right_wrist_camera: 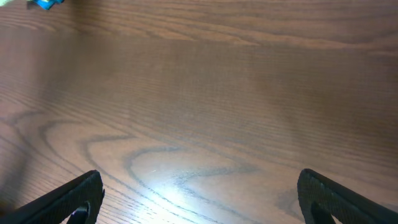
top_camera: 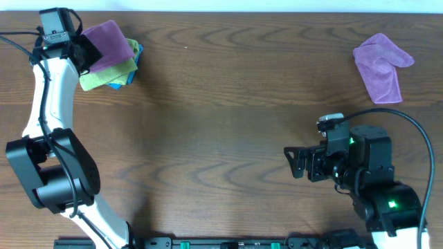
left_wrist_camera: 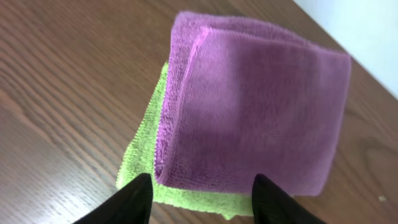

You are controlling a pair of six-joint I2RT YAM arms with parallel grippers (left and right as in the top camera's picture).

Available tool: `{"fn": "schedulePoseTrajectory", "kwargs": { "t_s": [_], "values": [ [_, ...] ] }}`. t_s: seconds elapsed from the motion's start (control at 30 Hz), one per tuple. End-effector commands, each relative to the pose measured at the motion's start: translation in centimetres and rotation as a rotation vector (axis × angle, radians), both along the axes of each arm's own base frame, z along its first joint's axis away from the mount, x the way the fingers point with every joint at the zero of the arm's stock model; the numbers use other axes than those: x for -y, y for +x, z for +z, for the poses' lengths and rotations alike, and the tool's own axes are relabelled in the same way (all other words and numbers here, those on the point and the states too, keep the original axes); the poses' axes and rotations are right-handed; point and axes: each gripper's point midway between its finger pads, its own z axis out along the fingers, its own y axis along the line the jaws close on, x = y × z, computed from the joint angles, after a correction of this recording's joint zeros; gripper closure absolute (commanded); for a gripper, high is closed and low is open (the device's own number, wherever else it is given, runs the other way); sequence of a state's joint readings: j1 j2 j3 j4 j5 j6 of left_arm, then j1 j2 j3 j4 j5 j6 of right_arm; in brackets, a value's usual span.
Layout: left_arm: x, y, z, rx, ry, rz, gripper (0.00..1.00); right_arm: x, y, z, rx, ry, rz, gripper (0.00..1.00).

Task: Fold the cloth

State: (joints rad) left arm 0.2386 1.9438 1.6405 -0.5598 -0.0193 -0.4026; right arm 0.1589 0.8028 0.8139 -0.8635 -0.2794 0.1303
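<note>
A folded purple cloth [top_camera: 109, 43] lies on top of a stack with a green cloth [top_camera: 104, 77] and a blue one [top_camera: 137, 51] at the back left. In the left wrist view the purple cloth [left_wrist_camera: 255, 106] rests on the green one [left_wrist_camera: 146, 146]. My left gripper [left_wrist_camera: 198, 198] is open well above the stack's near edge and holds nothing. A crumpled purple cloth [top_camera: 382, 66] lies at the back right. My right gripper [top_camera: 292, 162] is open and empty over bare wood at the front right, wide apart in its wrist view [right_wrist_camera: 199, 199].
The brown wooden table [top_camera: 228, 104] fills the view. A white strip runs along the far edge [top_camera: 221, 5]. A blue corner of the stack [right_wrist_camera: 45, 4] shows far off in the right wrist view.
</note>
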Motion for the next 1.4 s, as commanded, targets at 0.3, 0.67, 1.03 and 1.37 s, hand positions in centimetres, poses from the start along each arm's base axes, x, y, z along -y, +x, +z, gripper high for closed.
{"fn": "schedulePoseTrajectory", "kwargs": {
  "t_s": [0.3,0.67,1.03,1.37],
  "values": [
    [-0.6,-0.1,-0.5,-0.027,0.033,-0.009,0.19,0.2,0.0,-0.2,-0.008,0.006,-0.020,0.01],
    [1.9,-3.5,2.7,-0.079,0.012,-0.173,0.05,0.2,0.0,-0.2,-0.008,0.006,-0.020,0.01],
    [3.9,-10.2,12.8,0.032,0.060,-0.210,0.05,0.2,0.0,-0.2,-0.008,0.007,-0.020,0.01],
    [5.4,-19.3,14.5,-0.102,0.050,-0.189,0.05,0.2,0.0,-0.2,-0.008,0.006,-0.020,0.01]
  ]
}}
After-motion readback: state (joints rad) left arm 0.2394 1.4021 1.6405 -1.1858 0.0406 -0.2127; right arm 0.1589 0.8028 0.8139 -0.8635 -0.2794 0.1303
